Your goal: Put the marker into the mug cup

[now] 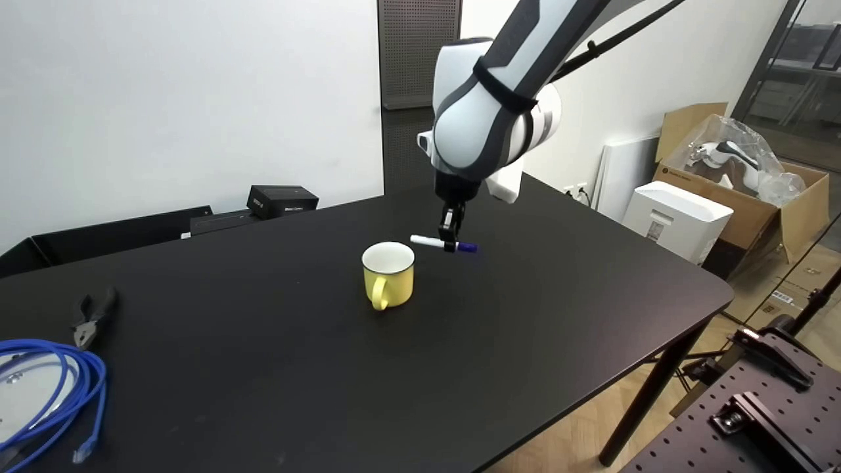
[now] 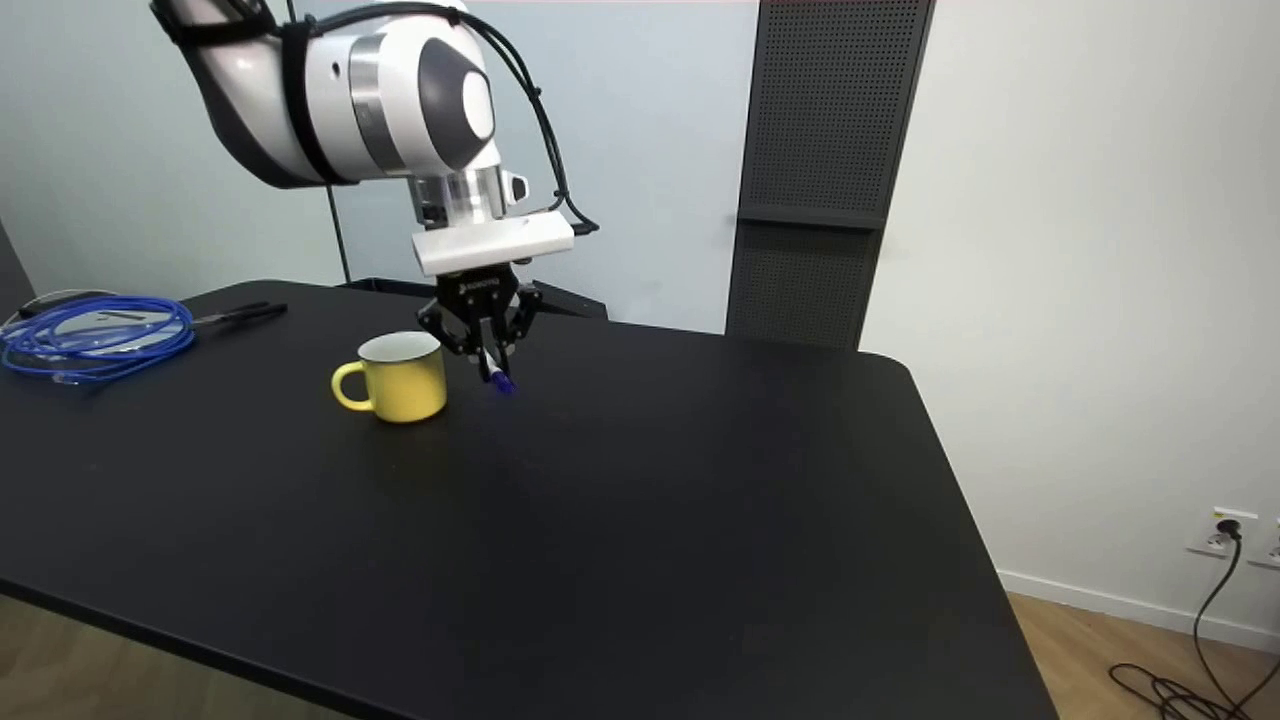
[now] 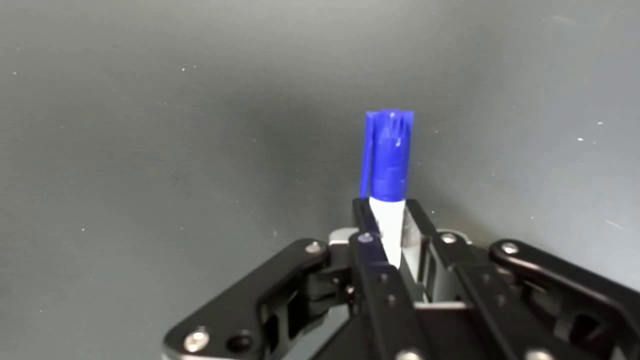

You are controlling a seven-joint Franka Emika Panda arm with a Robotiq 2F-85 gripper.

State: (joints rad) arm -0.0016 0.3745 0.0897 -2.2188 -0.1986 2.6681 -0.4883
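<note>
Just beside my fingers the yellow mug stands upright on the table, its handle turned away from me in an exterior view. Well apart lie pliers and a coiled blue cable draped over a whitish flat thing; a black box shows past the table's far edge, and a white box and a cardboard box stand off its end. I have the marker pinched by its white body, outside the mug and apart from it. It lies crosswise in my grip, nearly level: in an exterior view its white end sticks out on the mug's side, its blue cap on the opposite side. In the wrist view the cap points ahead of me, clip along its flank, while the white part is lost back between my fingers. The cable and the thing beneath it are cut off at the edge of an exterior view. The marker clears the table.
</note>
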